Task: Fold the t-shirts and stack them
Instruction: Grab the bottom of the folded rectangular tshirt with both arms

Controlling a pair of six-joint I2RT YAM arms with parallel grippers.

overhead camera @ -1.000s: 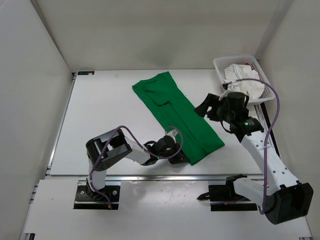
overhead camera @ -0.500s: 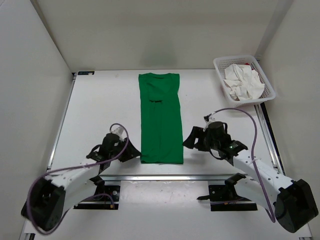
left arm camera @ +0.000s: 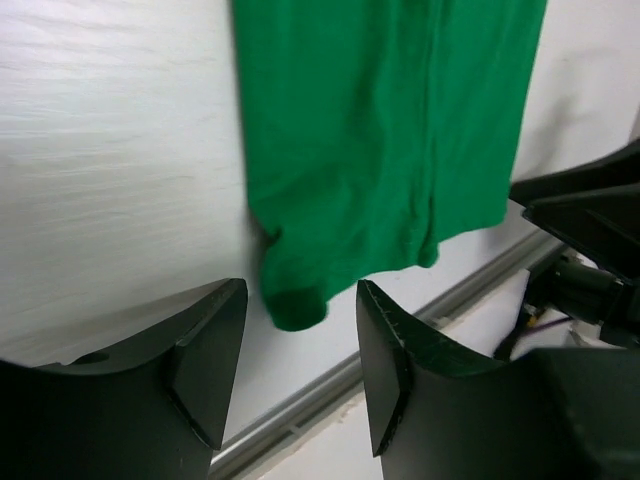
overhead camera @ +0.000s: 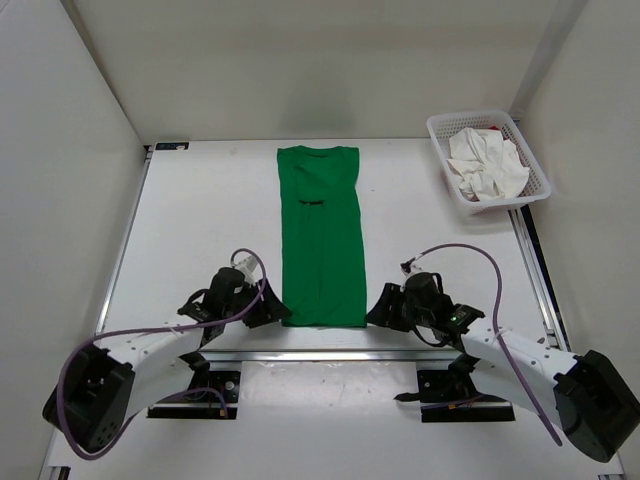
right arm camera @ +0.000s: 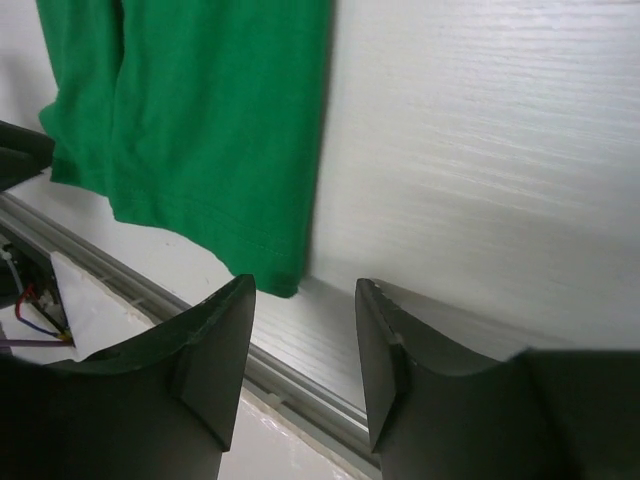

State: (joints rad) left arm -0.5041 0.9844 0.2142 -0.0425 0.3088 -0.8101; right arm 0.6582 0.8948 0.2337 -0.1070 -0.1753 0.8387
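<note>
A: Where was the green shirt (overhead camera: 320, 240)?

B: It lay flat in the middle of the table (overhead camera: 200, 220), already folded into a long narrow strip. The collar end pointed to the top of the frame and the hem sat near the bottom edge.

A: And the grippers?

B: The left gripper (overhead camera: 268, 310) sat low just beside the hem's left corner, and the right gripper (overhead camera: 388, 305) just beside the right corner. Both had their jaws partly open and gripped nothing. In the left wrist view the corner lay in the gap ahead of the fingers (left arm camera: 205, 350).

A: So which step was it?

B: Probably the crosswise fold. The next move called for each gripper to close on its corner through all the layers, then for both to carry the hem up towards the collar together.

A: Anything in the way?

B: The rail (overhead camera: 320, 353) ran close under the hem and left little room to slip a finger beneath. The basket (overhead camera: 445, 150), at upper right, was well apart. It held the white shirt (overhead camera: 487, 165) and a sliver of what looked like the red shirt (overhead camera: 494, 128), neither yet folded.
</note>
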